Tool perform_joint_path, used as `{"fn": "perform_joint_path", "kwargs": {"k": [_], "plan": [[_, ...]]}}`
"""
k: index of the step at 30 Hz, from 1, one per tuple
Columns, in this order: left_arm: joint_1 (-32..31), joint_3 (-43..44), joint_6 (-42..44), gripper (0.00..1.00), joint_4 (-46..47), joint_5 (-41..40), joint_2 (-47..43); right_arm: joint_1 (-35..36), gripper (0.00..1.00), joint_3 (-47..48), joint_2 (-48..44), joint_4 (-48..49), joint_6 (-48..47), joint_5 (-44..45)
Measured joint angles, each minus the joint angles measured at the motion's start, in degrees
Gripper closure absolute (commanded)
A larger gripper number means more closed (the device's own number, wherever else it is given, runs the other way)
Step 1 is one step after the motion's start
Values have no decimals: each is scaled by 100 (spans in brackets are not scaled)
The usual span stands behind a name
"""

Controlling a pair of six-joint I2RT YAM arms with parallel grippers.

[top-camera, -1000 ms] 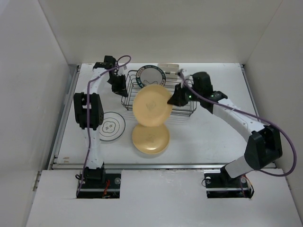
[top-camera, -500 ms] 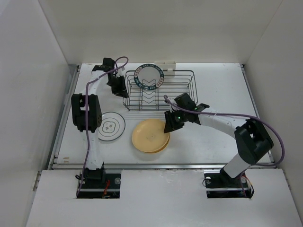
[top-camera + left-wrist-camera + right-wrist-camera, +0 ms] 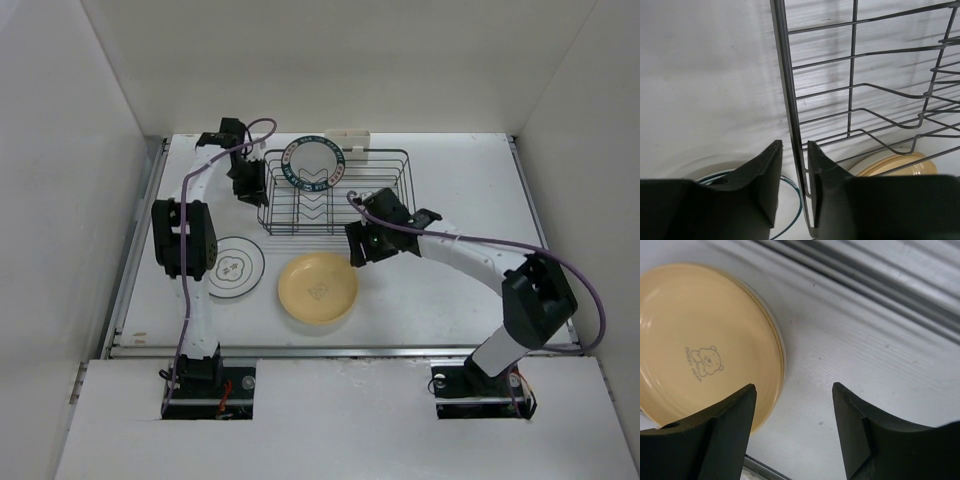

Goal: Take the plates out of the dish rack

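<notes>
The dish rack [image 3: 408,188] stands at the back of the table with one green-rimmed plate [image 3: 312,164] upright in it. Yellow plates [image 3: 318,288] lie stacked in front of it, beside a white line-drawing plate [image 3: 232,266]. My left gripper [image 3: 247,188] is at the rack's left rim. In the left wrist view its jaws [image 3: 794,144] straddle the rim wire [image 3: 785,75], slightly apart. My right gripper [image 3: 360,248] hovers open at the yellow plate's right edge. In the right wrist view the bear-printed plate [image 3: 700,340] lies flat, and nothing sits between the fingers [image 3: 794,387].
A cream plastic piece [image 3: 348,134] sits on the rack's far edge. White walls enclose the table on the left, back and right. A metal rail [image 3: 340,349] runs along the near edge. Bare table [image 3: 460,200] lies right of the rack.
My right gripper carried a yellow plate down from the rack, laid it on the other yellow plate, opened and let go. My left jaws have eased apart around the rack's rim.
</notes>
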Motion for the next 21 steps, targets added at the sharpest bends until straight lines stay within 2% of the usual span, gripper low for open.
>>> {"fn": "perform_joint_path", "kwargs": {"k": [1,5,9,12,15,17,21], "plan": [[-15,85,83,69,-63,-66,-2,0,27,74,-118,-59,-24,103],[-90,293,485,53,-107,-442,-50,0,19,671,-619,-98,-188,420],[-212,295,1084,43,-2,-855,-278,-127,15,1631,-638,31,-267,859],[-321,293,1777,35,387,-949,-610,-566,14,2452,-254,-76,-74,1478],[-487,293,2618,25,901,-885,-935,-1296,13,3156,422,-133,94,1786],[-647,315,3154,14,1329,-813,-1047,-1770,13,3335,835,-153,184,1814],[-929,931,3700,6,1851,-546,-682,-2479,11,3333,1464,-240,264,1589]]}}
